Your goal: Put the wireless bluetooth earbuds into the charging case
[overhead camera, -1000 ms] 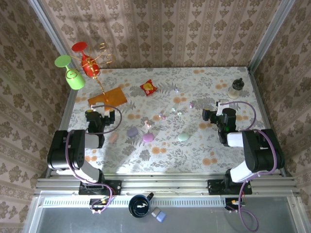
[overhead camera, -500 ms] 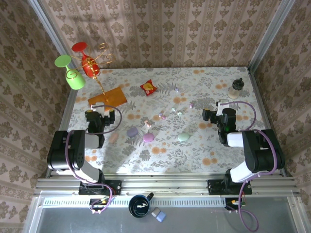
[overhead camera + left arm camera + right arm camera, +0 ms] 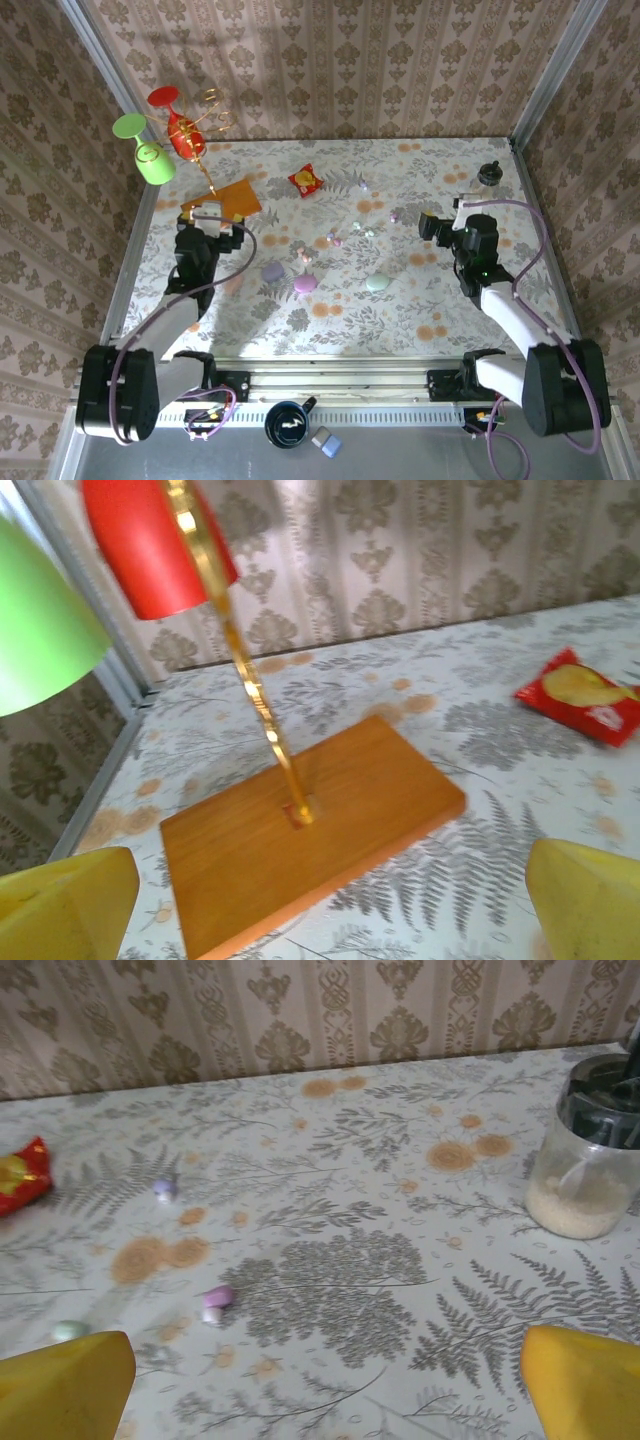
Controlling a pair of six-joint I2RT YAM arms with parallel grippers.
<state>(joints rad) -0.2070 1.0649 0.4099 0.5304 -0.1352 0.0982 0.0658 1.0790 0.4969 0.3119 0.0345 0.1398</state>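
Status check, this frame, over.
Left gripper open, empty. Right gripper open, empty. Earbuds loose on table, none in cases. Jar beside right gripper, not blocking.

Worktop stock.
- Snack packet (image 3: 305,180): 1.
- Pebble-shaped cases (image 3: 305,284): 4 (purple, lilac, mint, peach), all nearer the arms than the snack packet.
- Earbuds (image 3: 217,1300): 3 in the right wrist view (lilac, pink, pale green).
- Jar (image 3: 488,175): 1.
- Wooden stand (image 3: 222,200): 1.
- Goblets (image 3: 155,163): 2 (green, red).
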